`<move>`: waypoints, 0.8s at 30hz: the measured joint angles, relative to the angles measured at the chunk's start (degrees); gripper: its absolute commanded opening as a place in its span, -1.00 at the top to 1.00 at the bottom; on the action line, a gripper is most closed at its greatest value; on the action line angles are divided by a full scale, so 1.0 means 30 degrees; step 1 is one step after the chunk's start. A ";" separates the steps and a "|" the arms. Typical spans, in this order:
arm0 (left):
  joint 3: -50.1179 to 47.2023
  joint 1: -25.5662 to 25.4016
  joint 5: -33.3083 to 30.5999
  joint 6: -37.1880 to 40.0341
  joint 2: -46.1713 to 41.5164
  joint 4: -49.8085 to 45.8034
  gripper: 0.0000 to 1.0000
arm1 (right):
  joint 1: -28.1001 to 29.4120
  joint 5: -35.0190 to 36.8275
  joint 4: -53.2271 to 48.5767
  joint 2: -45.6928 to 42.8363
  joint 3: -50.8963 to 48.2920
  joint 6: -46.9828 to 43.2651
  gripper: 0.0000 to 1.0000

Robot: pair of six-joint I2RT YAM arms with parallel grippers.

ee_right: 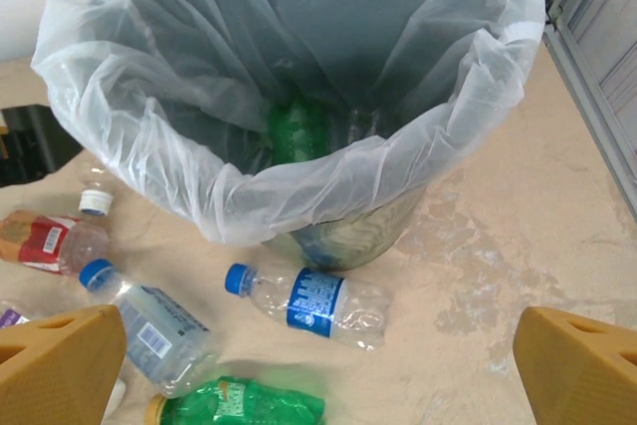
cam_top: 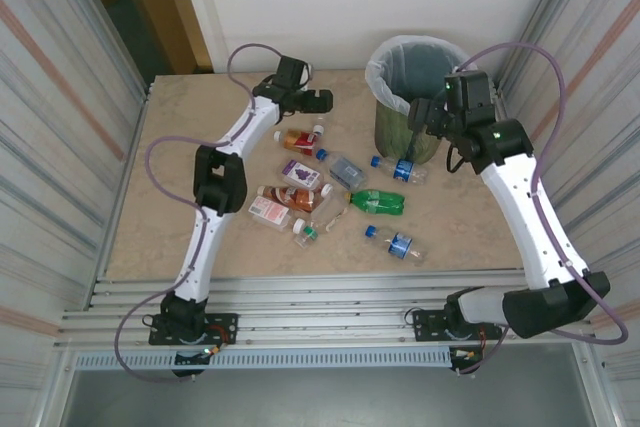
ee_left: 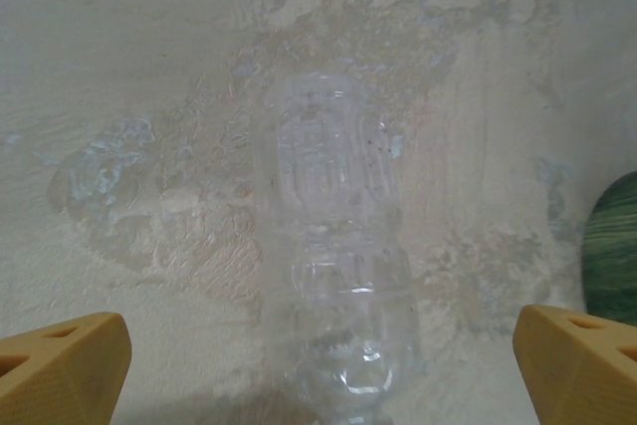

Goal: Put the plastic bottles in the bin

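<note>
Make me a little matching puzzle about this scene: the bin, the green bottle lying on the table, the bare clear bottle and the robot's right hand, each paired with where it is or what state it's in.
Things
1. bin
2. green bottle
3. bare clear bottle
4. right hand

Descriptions
A. lying right under the open left hand
B. open and empty, up beside the bin
C. lined with a white bag
D. on its side in the middle of the table

Pairs: 1-C, 2-D, 3-A, 4-B
</note>
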 measured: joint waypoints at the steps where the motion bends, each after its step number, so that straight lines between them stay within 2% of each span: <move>1: 0.0029 -0.0036 0.0000 0.0080 0.0146 -0.0022 -0.97 | 0.0175 0.0168 0.0095 -0.0124 -0.0109 0.0022 -0.96; 9: 0.1749 -0.0525 -0.0423 0.0299 0.1406 -0.0372 -0.97 | 0.1188 0.0831 0.0721 -0.0561 -0.0823 0.0211 -0.96; 18: 0.2193 -0.0911 -0.0423 -0.0911 0.2521 -0.0474 -0.86 | 0.1341 0.1253 0.0867 -0.1326 -0.1217 0.0495 -0.96; 24: 0.2208 -0.0911 -0.0860 -0.1690 0.2696 -0.0940 -0.66 | 0.1348 0.1341 0.0925 -0.1938 -0.1537 0.0568 -0.96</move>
